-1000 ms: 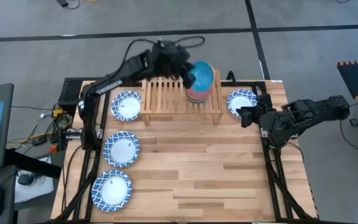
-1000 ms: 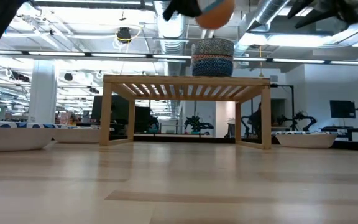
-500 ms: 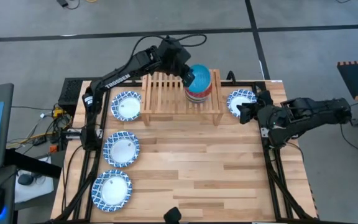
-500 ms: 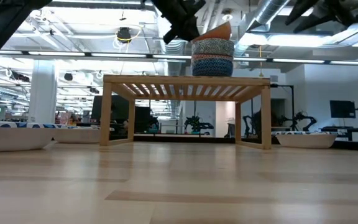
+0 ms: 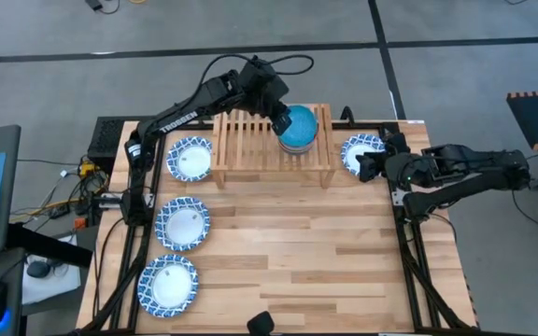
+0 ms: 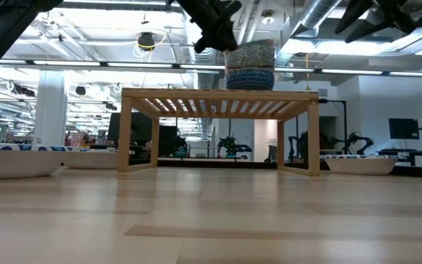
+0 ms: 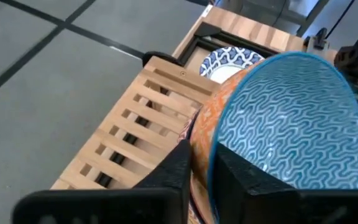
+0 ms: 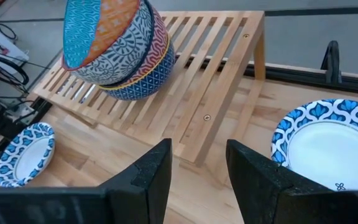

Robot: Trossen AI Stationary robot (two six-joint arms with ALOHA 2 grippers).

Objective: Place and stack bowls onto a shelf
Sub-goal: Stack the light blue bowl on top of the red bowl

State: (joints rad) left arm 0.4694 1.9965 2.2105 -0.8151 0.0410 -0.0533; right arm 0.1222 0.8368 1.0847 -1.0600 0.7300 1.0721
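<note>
Pinching the rim of the top bowl [image 7: 291,118], the left gripper [image 7: 197,168] has one finger inside the bowl and one outside. That bowl has a bright blue wavy-patterned inside and an orange outside, its mouth facing up. It sits nested on a stack of bowls [image 8: 120,53] at the right end of the shelf [image 5: 250,140]. The right gripper [image 8: 197,168] hovers with fingers apart and nothing between them, beside a blue-and-white dish [image 8: 334,146] on the table [image 5: 325,252], right of the shelf.

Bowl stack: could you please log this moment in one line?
left gripper: on top bowl rim | stack: on shelf | right gripper: open, over dish
</note>
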